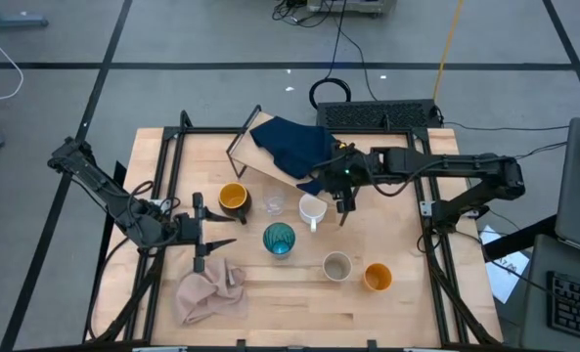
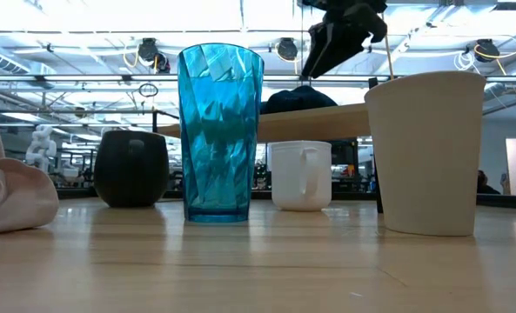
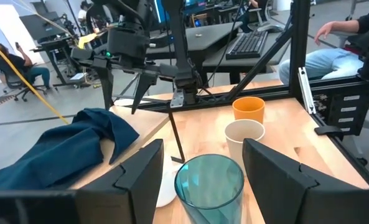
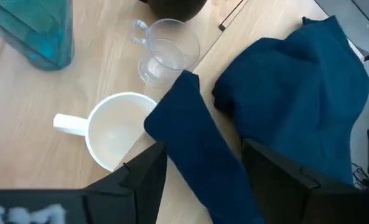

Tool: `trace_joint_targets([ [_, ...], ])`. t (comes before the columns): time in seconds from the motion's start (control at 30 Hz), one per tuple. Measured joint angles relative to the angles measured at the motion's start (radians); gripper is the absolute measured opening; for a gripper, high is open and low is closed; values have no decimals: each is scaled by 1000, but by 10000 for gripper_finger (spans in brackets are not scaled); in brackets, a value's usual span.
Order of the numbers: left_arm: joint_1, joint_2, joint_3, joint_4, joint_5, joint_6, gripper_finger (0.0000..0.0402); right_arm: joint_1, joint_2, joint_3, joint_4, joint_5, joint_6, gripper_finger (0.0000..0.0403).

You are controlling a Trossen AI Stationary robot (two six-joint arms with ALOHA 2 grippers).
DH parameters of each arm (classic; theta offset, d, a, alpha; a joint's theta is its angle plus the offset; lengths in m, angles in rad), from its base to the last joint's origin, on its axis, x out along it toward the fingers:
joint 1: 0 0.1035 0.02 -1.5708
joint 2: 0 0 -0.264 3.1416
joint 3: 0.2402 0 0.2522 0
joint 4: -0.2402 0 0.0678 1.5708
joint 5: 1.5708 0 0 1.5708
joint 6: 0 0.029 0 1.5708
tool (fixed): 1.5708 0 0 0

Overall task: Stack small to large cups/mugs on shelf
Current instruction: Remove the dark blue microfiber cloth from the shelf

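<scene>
White handled mug (image 4: 112,138) stands upright on the table beside the shelf (image 1: 280,168), just under your right gripper (image 1: 343,207), fingers spread and empty. It looks rigid, light and glossy; pinch its rim wall.

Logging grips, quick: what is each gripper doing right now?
Left gripper: open, empty, facing the teal tumbler.
Right gripper: open, empty, above the navy cloth.
</scene>
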Motion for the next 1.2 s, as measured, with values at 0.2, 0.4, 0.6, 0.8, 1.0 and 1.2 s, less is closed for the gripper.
trace_joint_targets([
  [0.2,1,0,0,-2,0,-7,218,-8,21,-3,-2,-1,-4,199],
  [0.4,1,0,0,-11,0,-26,218,-32,52,-3,-5,-1,-8,199],
  [0.6,1,0,0,-27,0,-37,218,-52,60,-3,-17,-1,-8,199],
  [0.8,1,0,0,-29,0,-37,218,-53,60,-3,-22,-2,-6,199],
  [1.0,1,0,0,-29,0,-40,218,-53,60,-3,-34,-2,-5,198],
  [1.2,1,0,0,-29,0,-40,218,-53,60,-3,-37,-2,2,162],
])
